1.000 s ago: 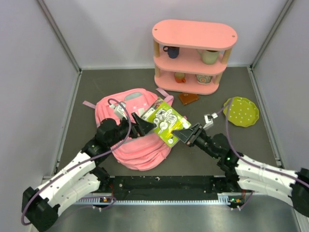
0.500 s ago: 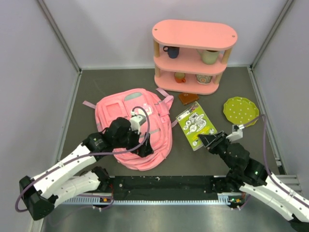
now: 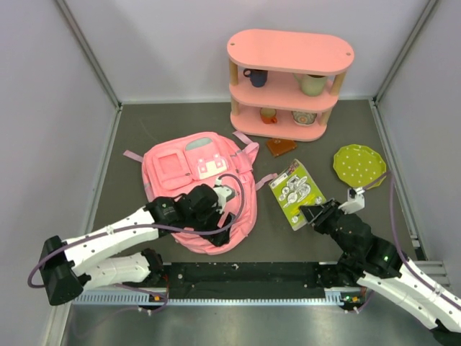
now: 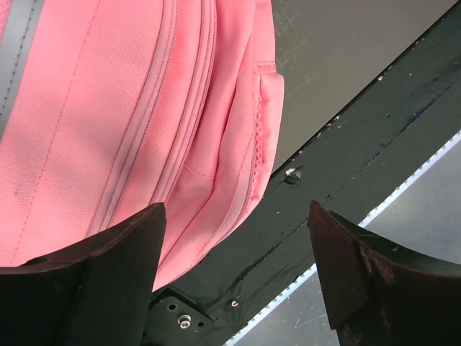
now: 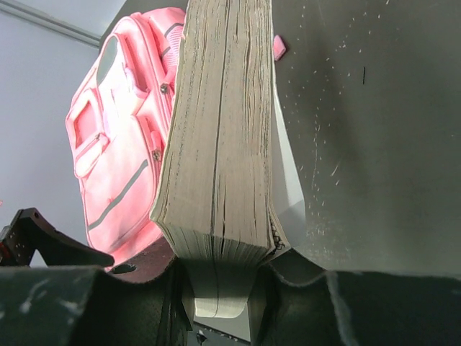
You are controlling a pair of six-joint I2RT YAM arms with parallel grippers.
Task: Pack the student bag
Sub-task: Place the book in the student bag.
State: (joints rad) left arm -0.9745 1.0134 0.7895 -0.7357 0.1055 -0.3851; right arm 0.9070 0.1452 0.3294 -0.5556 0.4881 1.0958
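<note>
Clamping the near edge of a thick green-covered book, the right gripper has its jaws tight on the pages. Book sits over the grey table, just right of the student bag, not touching it. Bag lies flat, front pockets up, left of centre. Left gripper hovers over the bag's near right corner, fingers wide apart, nothing between. Pink shelf and green dotted plate farther back right.

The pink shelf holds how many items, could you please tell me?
4: dark mug and pale mug on the middle tier; small orange item and patterned bowl on the bottom tier. More may hide behind.
</note>
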